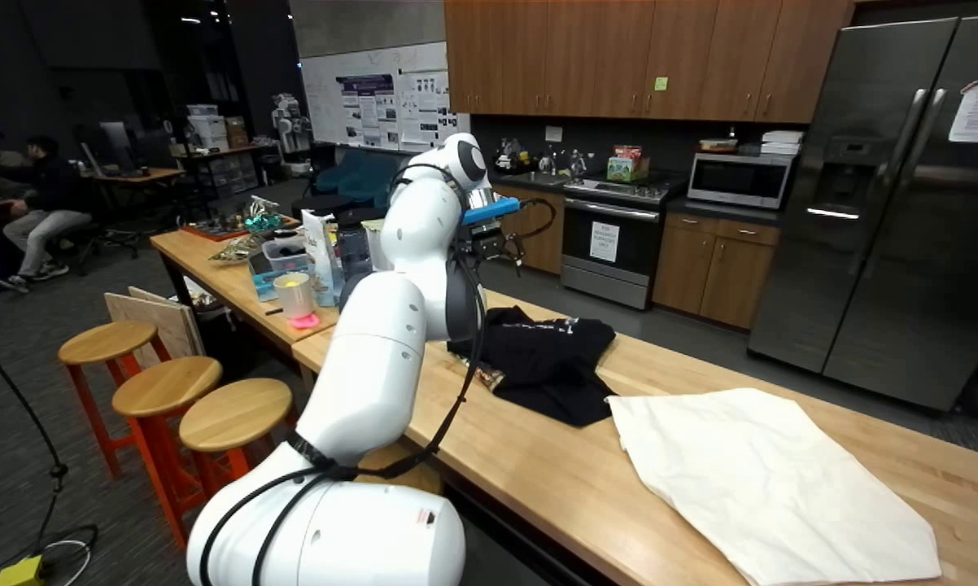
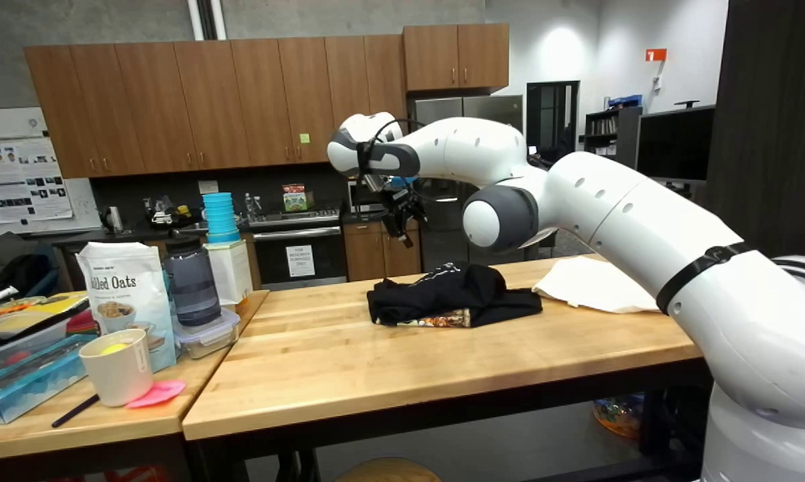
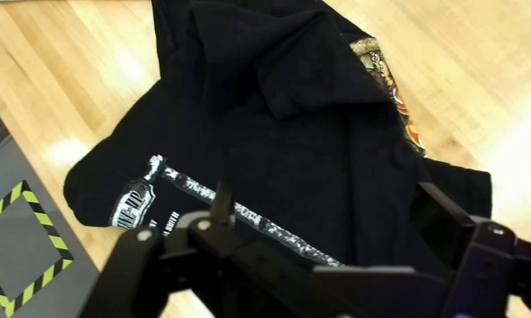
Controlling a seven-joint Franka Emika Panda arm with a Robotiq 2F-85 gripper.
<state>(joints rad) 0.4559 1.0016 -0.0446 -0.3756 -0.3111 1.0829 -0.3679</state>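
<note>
Wrist view: the black two-fingered gripper [image 3: 327, 198] hangs spread, empty, above a crumpled black cloth garment [image 3: 265, 145], whose folds [image 3: 314, 81] probably hide most of its colourful print [image 3: 392, 93].

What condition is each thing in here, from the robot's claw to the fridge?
Gripper: open, holding nothing
Black shirt: bunched up on the table
White cloth: spread out
Mug: upright, something yellow inside
Bottle: upright, lid on
Oven: door shut
Microwave: door shut
Fridge: doors shut
</note>
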